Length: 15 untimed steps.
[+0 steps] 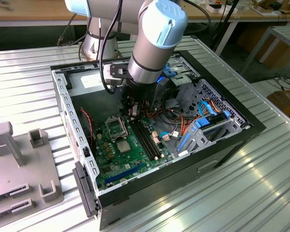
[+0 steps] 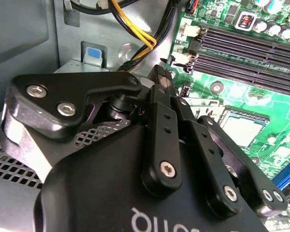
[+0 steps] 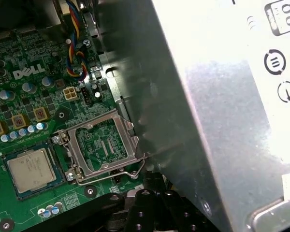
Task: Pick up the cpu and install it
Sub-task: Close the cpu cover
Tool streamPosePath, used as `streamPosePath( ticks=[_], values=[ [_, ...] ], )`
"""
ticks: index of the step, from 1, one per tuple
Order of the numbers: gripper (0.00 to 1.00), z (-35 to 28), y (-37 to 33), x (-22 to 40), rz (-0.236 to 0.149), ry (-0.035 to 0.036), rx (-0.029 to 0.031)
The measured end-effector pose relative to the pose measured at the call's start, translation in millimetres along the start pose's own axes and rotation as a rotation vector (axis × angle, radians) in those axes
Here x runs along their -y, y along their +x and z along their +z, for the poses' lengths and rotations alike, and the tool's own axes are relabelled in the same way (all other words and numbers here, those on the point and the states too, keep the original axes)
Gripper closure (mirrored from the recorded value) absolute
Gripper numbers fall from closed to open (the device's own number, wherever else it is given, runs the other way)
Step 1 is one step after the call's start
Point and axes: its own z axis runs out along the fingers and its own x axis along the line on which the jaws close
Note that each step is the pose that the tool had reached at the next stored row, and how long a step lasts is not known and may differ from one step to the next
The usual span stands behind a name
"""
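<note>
Ribbed metal tabletop (image 1: 261,193), workbenches (image 1: 38,12) in the background. Around its middle: open PC case (image 1: 232,145) laid on its side, motherboard (image 3: 19,53) facing up.

cpu (image 3: 31,166): flat on the motherboard, metal lid up, roughly mid-board, seated in the socket. Not held.

socket: under the cpu, its hinged metal frame swung open with the green board seen through it, wire lever along one side. Next to the cpu: row of round capacitors (image 3: 21,131). On the exterior view's right of the cpu: long black memory slots (image 1: 147,140), side by side. Toward the board edge nearest the exterior camera: blue slot (image 1: 123,173).

gripper (image 2: 163,84): down inside the case, over the board, near the socket's open frame and nearer to it than to the cpu, clear of the cpu. fingers (image 2: 160,111) pressed together by the look of it, nothing pinched between them.

Just past the gripper tip: yellow-and-black cable bundle (image 2: 145,41). Right beside the socket's open frame: grey metal box (image 3: 217,96) with a label. At the case corner on the exterior view's right: drive cage (image 1: 205,128) with blue tabs. Along the case wall on the exterior view's left: red wires (image 1: 88,123). Reaching in from above: arm (image 1: 154,38). Near the tabletop edge on the exterior view's left, well apart from the case: grey fixture (image 1: 19,164).
</note>
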Motion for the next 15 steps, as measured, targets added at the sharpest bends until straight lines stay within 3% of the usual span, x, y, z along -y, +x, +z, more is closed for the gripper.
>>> streamPosePath(
  ticks=[3,9,15],
  values=[
    [0.89,0.6,0.4,0.2,0.006,0.0007,0.0007],
    [0.89,1.5,1.3,0.4,0.058,0.0078,0.0049],
    [0.89,3.2,4.7,1.8,0.061,0.0082,0.0054]
  ],
)
